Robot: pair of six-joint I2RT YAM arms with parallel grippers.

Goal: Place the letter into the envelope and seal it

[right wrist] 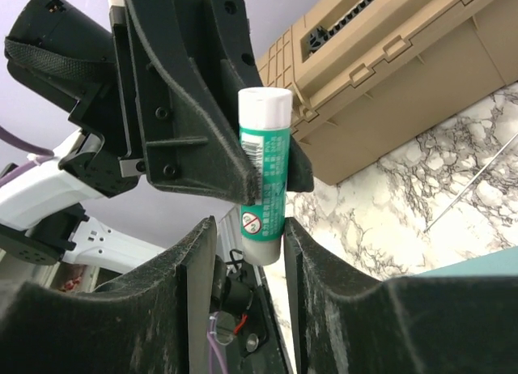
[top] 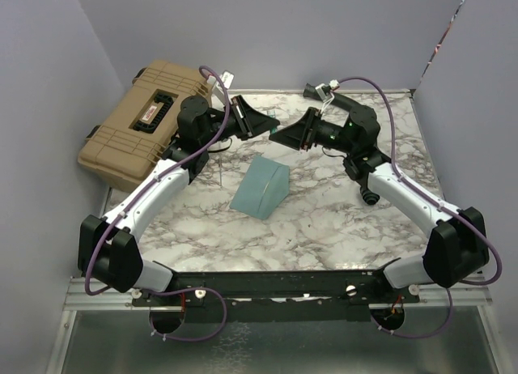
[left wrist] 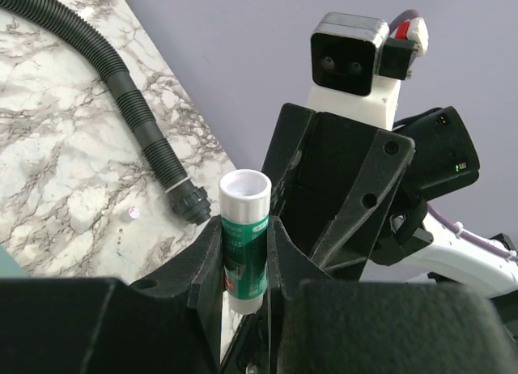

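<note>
The teal envelope lies on the marble table in the middle, one side raised a little; a corner of it shows in the right wrist view. The tan letter is not in view. My left gripper is shut on a green glue stick with white ends, held in the air above the back of the table. My right gripper faces it, open, with its jaws on either side of the glue stick's lower white end, with a gap on one side.
A tan hard case stands at the back left. A thin metal rod lies left of the envelope. A small pink speck lies on the marble. Grey walls enclose three sides.
</note>
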